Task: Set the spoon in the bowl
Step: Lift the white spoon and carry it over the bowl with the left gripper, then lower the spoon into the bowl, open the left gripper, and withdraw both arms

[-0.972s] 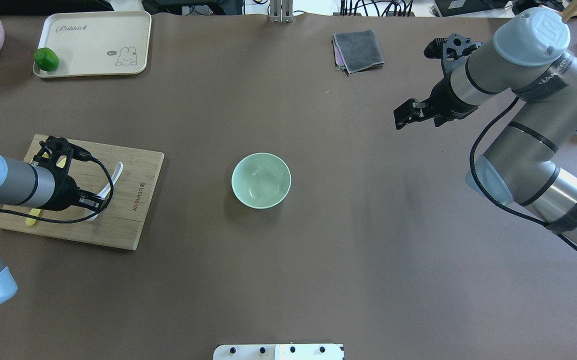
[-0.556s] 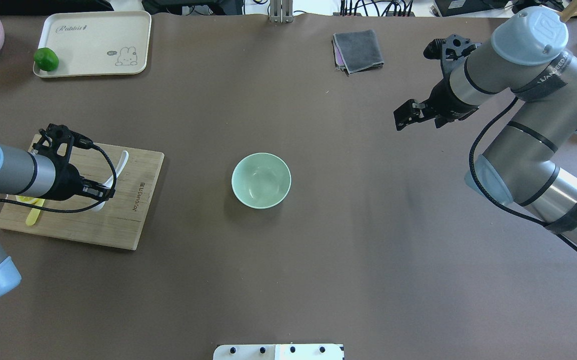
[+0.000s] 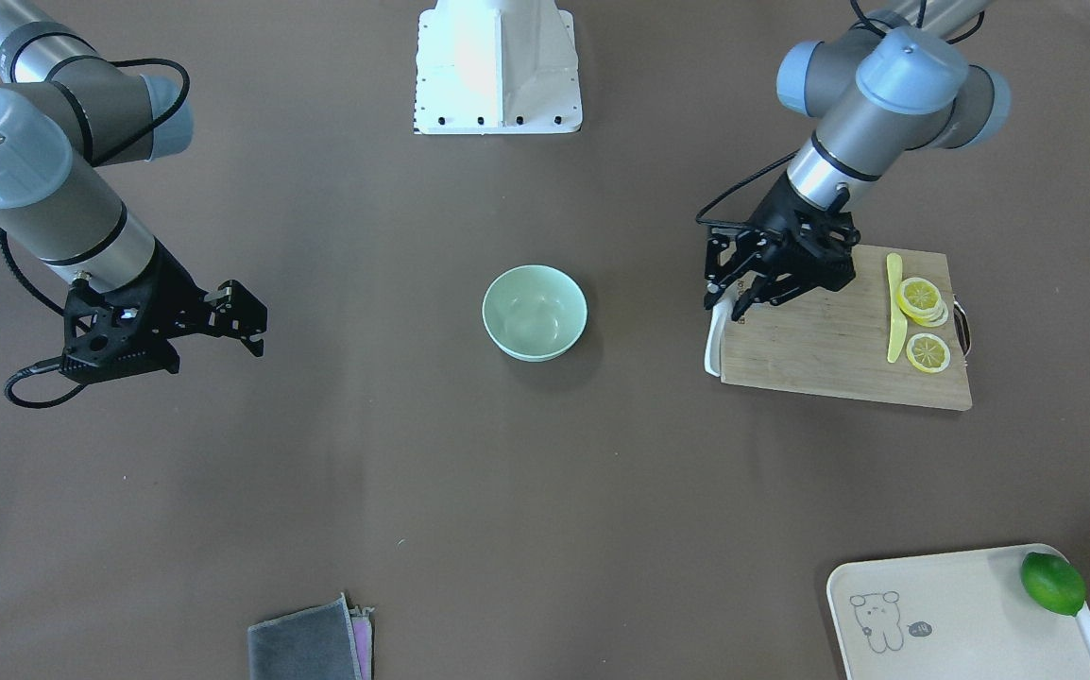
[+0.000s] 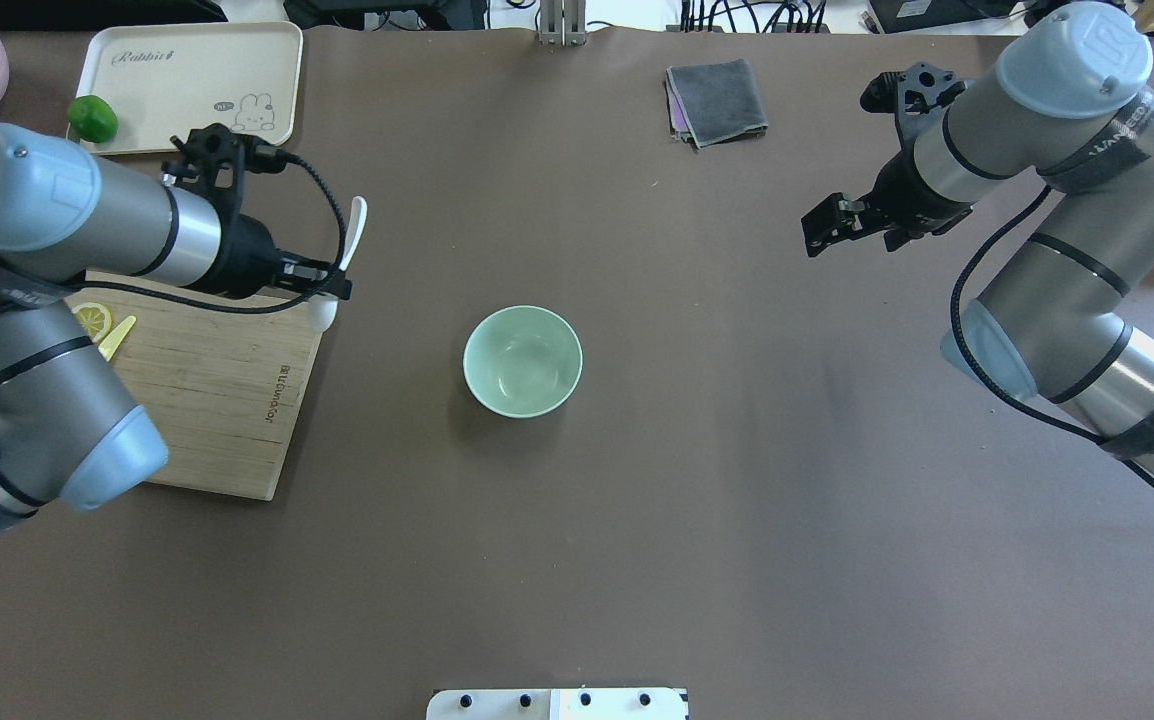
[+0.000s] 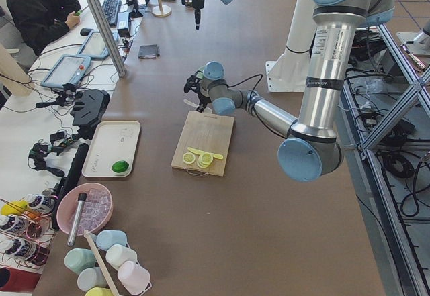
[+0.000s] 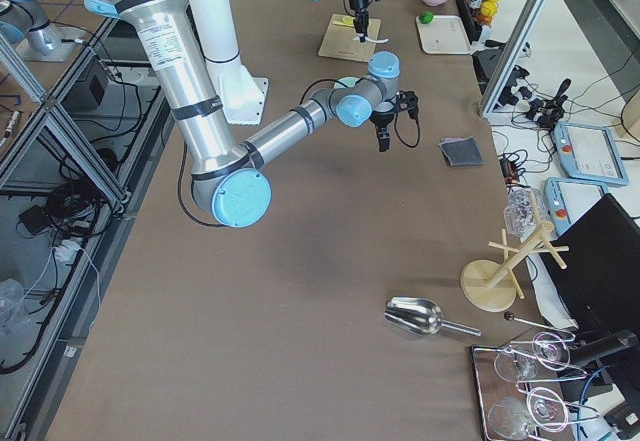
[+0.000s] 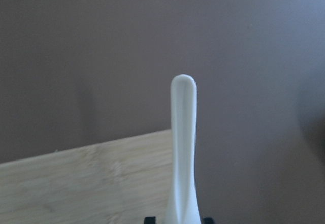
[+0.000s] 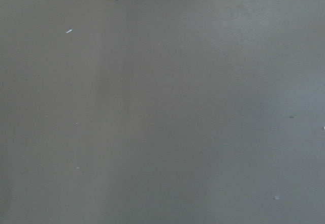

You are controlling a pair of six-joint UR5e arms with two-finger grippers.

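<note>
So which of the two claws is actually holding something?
The left claw, at the corner of the cutting board: it is shut on the white spoon. The right claw is open and empty, over bare table.

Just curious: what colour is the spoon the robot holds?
Plain white; the spoon shows best in the left wrist view.

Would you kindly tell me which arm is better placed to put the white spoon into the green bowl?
Left. The left claw grips the small white ceramic spoon, fairly near the pale mint-green round bowl; the right claw hangs empty, farther off.
</note>
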